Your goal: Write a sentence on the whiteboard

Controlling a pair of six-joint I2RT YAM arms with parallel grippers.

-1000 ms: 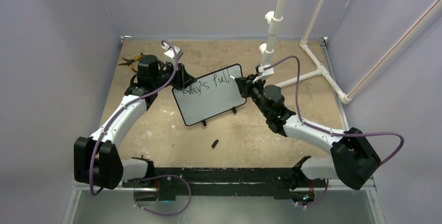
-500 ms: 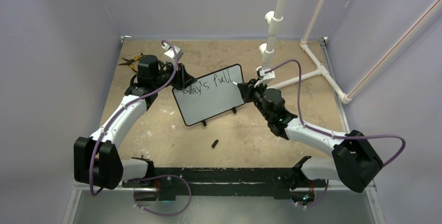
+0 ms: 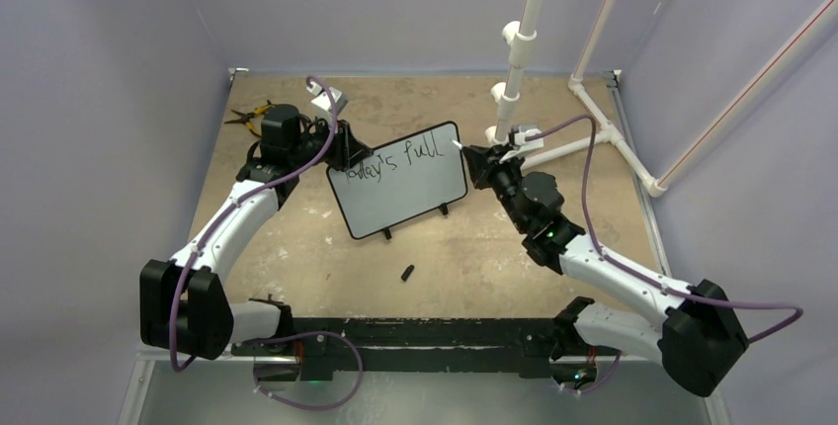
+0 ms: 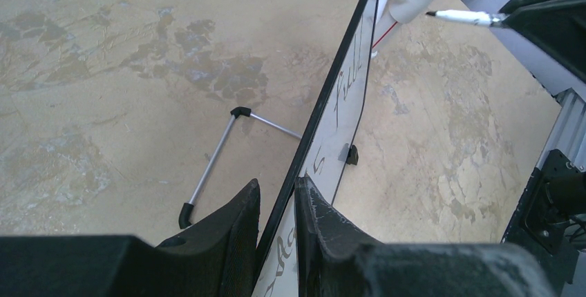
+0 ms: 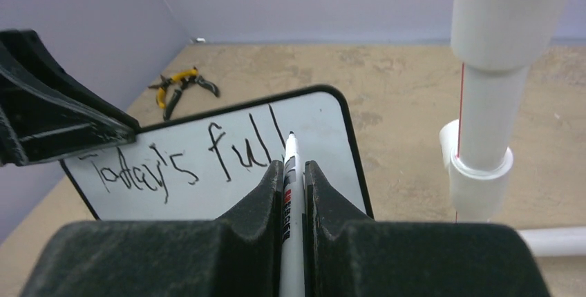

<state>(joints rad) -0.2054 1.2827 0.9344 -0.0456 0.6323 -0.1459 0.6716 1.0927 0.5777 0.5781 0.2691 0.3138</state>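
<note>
The whiteboard (image 3: pixel 405 198) stands tilted on the table, its black frame pinched at the upper left corner by my shut left gripper (image 3: pixel 346 148), (image 4: pixel 278 181). The sentence (image 3: pixel 400 160) reads "Today's full" in one line of black marker, also in the right wrist view (image 5: pixel 207 155). My right gripper (image 3: pixel 477 161), (image 5: pixel 292 164) is shut on a white marker (image 5: pixel 290 148). The marker's tip (image 4: pixel 430 14) is near the board's upper right corner, just past "full" and lifted off the surface (image 4: pixel 349 103).
Yellow-handled pliers (image 3: pixel 247 114) lie at the back left. A small black marker cap (image 3: pixel 406 273) lies in front of the board. A white pipe frame (image 3: pixel 514 59) stands close behind my right gripper. The board's wire prop (image 4: pixel 214 166) rests behind it. Purple walls enclose the table.
My right gripper has drawn the marker up and to the right, off the board beside "full", and its arm has swung right. The left gripper and board have not moved.
</note>
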